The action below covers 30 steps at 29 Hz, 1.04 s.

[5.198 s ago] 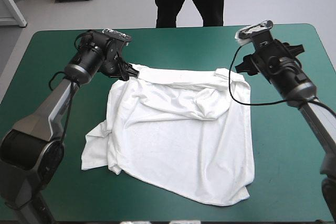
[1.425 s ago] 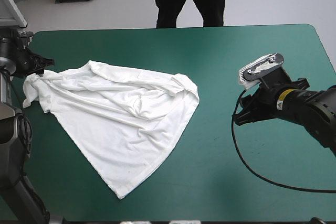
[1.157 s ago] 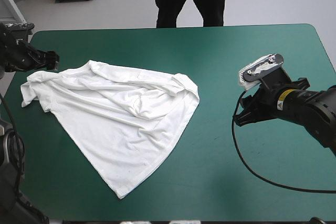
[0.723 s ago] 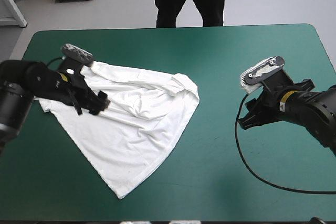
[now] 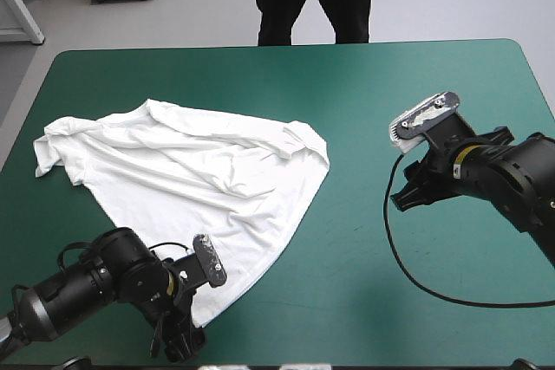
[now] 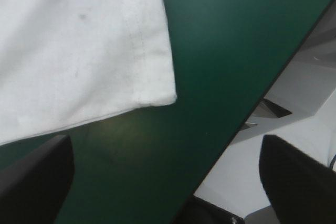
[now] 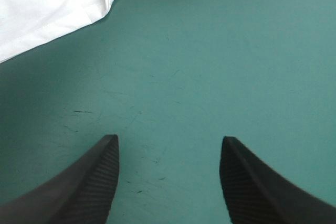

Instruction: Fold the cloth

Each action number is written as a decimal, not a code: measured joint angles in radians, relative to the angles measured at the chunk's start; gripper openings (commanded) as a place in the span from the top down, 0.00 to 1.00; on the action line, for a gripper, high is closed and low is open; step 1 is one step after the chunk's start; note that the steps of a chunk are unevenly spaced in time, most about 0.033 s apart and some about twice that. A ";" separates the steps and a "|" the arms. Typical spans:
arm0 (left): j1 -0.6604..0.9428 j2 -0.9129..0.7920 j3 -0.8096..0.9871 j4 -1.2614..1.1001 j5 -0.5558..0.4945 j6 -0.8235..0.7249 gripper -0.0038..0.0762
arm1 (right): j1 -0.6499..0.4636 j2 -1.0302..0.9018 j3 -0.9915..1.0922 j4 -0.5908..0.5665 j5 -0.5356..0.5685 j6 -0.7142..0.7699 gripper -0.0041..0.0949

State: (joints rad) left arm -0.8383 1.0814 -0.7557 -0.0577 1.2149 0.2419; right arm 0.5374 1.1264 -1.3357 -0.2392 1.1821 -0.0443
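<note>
- The left gripper [image 6: 165,182] is released: its two black fingers [image 6: 31,182] stand wide apart, with nothing between them but bare teal-green cover [image 6: 220,51].
- Just ahead of those fingers lies a hemmed corner of the T-shirt [image 6: 79,51], flat on the cover, its stitched hem plain to see.
- In the high view this left gripper [image 5: 178,335] sits right at the T-shirt's nearest point, low over the cover; from that view I cannot tell whether it touches the fabric.
- The table's edge [image 6: 252,114] runs beside that same corner, apart from it.
- The right gripper [image 7: 169,145] is also released, its fingers [image 7: 100,182] parted over bare, finely scratched cover [image 7: 210,51].
- A rolled edge of the T-shirt [image 7: 47,3] lies ahead of it and off to one side, well apart from the fingertips.
- In the high view the right gripper [image 5: 403,197] hangs clear of the T-shirt's right-hand edge, holding nothing.
- The T-shirt [image 5: 199,188] is white and wrinkled, spread in a rough triangle on the cover [image 5: 390,75], its broad side away from the robot and its point toward the left gripper.
</note>
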 measured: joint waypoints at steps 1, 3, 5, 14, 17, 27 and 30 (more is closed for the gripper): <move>-0.002 0.000 0.029 0.003 -0.025 0.000 0.09 | 0.000 0.008 0.000 -0.004 -0.001 0.000 0.42; -0.004 0.000 0.080 -0.002 -0.087 0.007 0.10 | 0.000 0.027 0.000 -0.010 -0.003 0.000 0.42; -0.006 0.000 0.112 -0.013 -0.131 0.015 0.11 | 0.000 0.044 0.000 -0.010 -0.003 0.000 0.42; -0.007 0.093 0.180 -0.001 -0.294 0.020 0.28 | 0.000 0.110 0.000 -0.009 -0.044 -0.001 0.42; -0.007 0.137 0.166 0.016 -0.291 0.015 0.42 | 0.000 0.112 0.000 -0.006 -0.054 -0.002 0.42; -0.006 0.219 0.123 0.021 -0.309 0.017 0.96 | 0.000 0.135 0.000 -0.003 -0.090 -0.042 0.42; -0.006 0.221 0.123 0.027 -0.315 0.018 0.96 | 0.000 0.178 -0.003 0.003 -0.094 -0.053 0.42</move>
State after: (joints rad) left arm -0.8443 1.3021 -0.6325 -0.0304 0.8994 0.2601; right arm 0.5374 1.3048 -1.3386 -0.2359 1.0883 -0.0973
